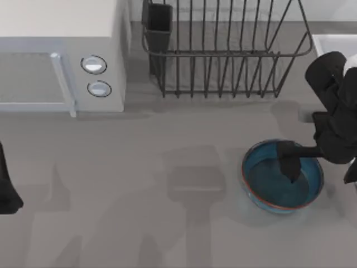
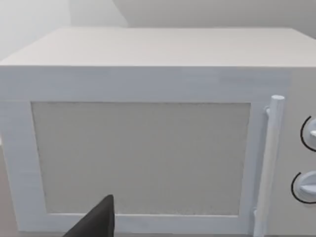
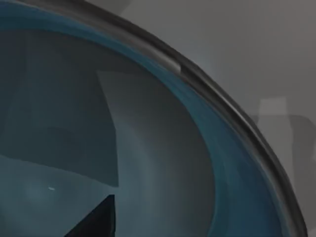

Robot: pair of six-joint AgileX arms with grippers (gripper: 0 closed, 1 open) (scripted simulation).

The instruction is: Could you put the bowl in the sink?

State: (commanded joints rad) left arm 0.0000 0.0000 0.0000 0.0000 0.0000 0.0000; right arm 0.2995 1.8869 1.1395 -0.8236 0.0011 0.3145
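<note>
Grey countertop, right side: bowl [image 1: 282, 177] sits near the sink [image 1: 333, 43] corner, right gripper [image 1: 290, 162] lowered inside it, apparently to catch its rim, finger spread not discernible; left arm parked at left edge, facing microwave [image 2: 148, 128].

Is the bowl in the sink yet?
No. The bowl sits on the table, apart from the sink; the right gripper is over it.

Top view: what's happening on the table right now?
The right gripper is reaching down into the blue bowl, which sits on the table's right side, in front of the dish rack. The sink lies at the far right corner. The left arm waits parked at the left edge, facing the microwave.
</note>
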